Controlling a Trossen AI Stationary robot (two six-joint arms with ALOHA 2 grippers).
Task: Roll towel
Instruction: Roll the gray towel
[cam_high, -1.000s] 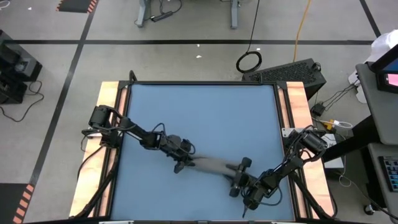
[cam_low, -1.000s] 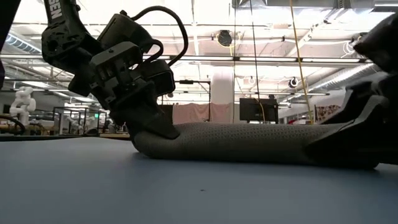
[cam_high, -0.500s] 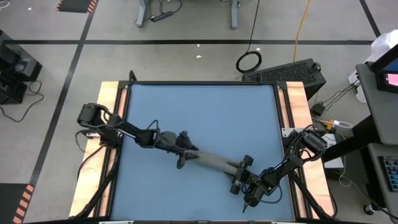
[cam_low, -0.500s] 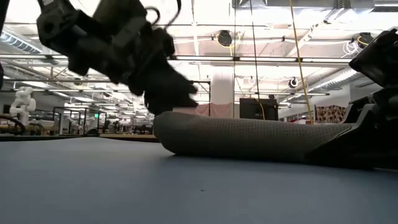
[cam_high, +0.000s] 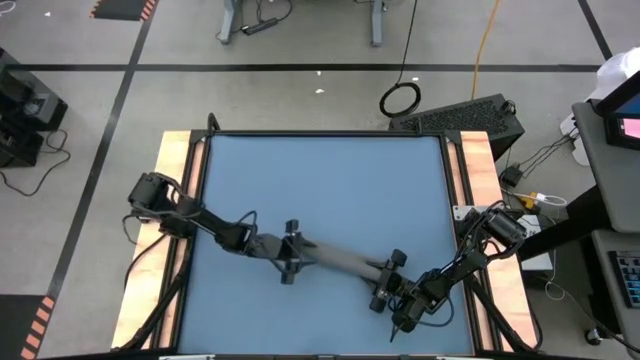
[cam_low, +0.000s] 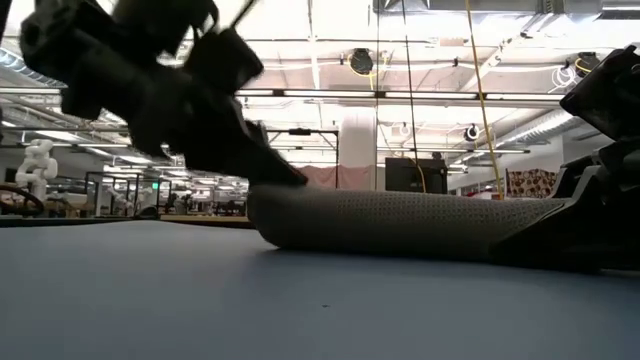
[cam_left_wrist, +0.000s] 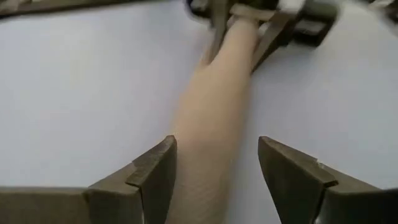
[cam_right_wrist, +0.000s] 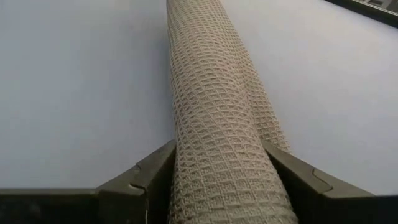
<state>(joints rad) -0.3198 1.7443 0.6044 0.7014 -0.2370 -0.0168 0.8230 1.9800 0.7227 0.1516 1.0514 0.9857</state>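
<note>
The towel (cam_high: 340, 262) is a grey-brown cloth wound into a long roll (cam_low: 400, 220) that lies on the blue table (cam_high: 320, 170), slanting from the middle toward the near right. My left gripper (cam_high: 290, 252) is open at the roll's left end. In the left wrist view its fingers stand on either side of the roll (cam_left_wrist: 214, 124). Whether a finger brushes the cloth, I cannot tell. My right gripper (cam_high: 388, 278) is shut on the roll's right end. My right gripper pinches the roll's right end (cam_right_wrist: 186, 168) between its two fingers (cam_right_wrist: 155, 171), one on each side of the roll. The fingers lie along the roll and come from the table's near right, slanting down. The roll rests on the table along its whole length.
Wooden rails (cam_high: 178, 180) run along the table's left and right sides. Bare blue tabletop spreads over the far half and along the near left. Both arms reach in low across the near half.
My left gripper has opened and let go of the roll's left end. It has risen and rolled about its wrist. The roll's left end now lies free on the table, while my right gripper keeps the right end.
</note>
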